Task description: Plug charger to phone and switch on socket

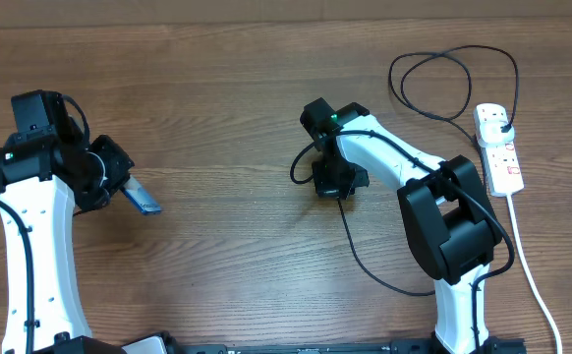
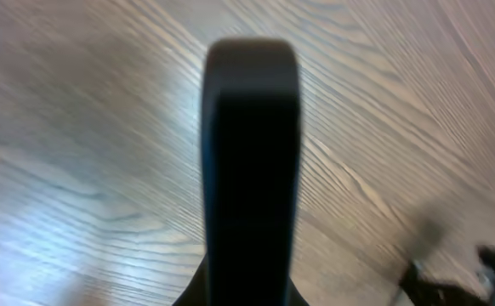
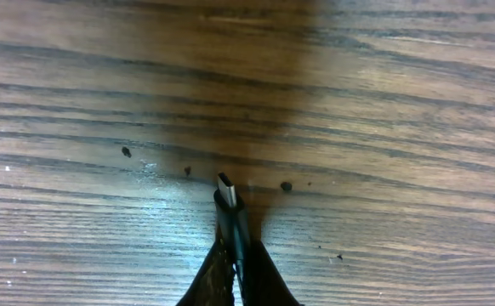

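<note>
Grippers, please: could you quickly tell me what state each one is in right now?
Left gripper: closed, holding the phone.
Right gripper: closed, holding the charger just behind its tip.

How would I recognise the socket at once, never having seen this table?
Go to the right edge of the wooden table, beyond the right arm. There lies the socket, a white elongated power strip with red marks and a black plug at its far end. Unlike the thin black cable looping beside it, it is blocky, with a thick white cord.
</note>
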